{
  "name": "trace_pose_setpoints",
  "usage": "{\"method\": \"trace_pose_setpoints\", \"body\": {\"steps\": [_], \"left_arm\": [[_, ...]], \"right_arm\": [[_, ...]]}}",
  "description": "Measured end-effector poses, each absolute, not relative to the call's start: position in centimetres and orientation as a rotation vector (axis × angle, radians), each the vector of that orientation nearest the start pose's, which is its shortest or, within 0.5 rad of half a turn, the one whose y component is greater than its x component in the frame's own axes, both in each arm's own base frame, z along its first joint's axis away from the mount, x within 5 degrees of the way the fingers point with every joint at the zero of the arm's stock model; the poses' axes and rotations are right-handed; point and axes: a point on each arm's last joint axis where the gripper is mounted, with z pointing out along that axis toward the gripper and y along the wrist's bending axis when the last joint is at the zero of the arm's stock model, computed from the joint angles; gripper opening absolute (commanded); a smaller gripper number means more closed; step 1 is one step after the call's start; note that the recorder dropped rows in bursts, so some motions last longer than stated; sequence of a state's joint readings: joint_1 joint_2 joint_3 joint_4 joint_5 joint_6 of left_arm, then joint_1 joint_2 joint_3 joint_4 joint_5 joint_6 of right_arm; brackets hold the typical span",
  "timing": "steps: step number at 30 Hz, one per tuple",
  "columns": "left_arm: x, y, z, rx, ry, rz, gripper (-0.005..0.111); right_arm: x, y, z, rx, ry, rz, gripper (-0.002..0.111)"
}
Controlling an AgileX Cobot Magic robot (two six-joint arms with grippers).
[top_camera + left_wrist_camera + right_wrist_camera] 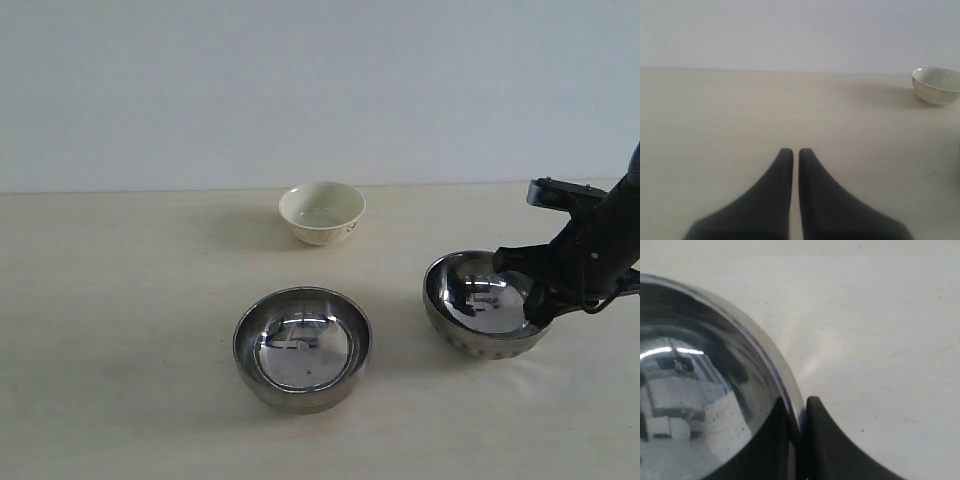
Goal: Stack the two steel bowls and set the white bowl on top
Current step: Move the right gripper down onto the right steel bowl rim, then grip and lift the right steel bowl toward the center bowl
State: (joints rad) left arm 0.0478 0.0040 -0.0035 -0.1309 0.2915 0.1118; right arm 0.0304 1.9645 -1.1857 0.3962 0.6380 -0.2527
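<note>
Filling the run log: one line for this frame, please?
phase: grasp | right gripper: shut on dimpled steel bowl rim | left gripper: shut, empty | smooth steel bowl: unstacked | white bowl: apart

The right arm (600, 235) is reaching in from the right with its wrist angled downward, the right gripper (535, 303) pinching the dimpled steel bowl (480, 345) by its rim between closed jaws, while the left gripper (795, 152) is holding its jaws close together.
</note>
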Motion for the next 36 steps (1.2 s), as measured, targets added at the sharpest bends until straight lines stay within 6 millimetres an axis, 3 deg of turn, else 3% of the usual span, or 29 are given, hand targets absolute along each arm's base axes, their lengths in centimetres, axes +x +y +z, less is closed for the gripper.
{"method": "trace_pose_setpoints", "body": {"steps": [9, 25, 28, 36], "left_arm": [[5.5, -0.1, 18.8, -0.027, 1.773, -0.009, 0.004], [5.5, -0.1, 18.8, -0.027, 1.773, -0.009, 0.004], [5.5, -0.1, 18.8, -0.027, 1.773, -0.009, 0.004], [5.5, -0.1, 18.8, -0.027, 1.773, -0.009, 0.004]], "right_arm": [[36.8, 3.3, 15.2, -0.015, 2.873, 0.365, 0.0], [32.7, 4.2, 25.7, -0.118, 2.725, 0.431, 0.0], [31.9, 6.0, 26.8, -0.18, 2.705, 0.452, 0.0], [30.6, 12.7, 27.1, -0.335, 2.649, 0.521, 0.0]]}}
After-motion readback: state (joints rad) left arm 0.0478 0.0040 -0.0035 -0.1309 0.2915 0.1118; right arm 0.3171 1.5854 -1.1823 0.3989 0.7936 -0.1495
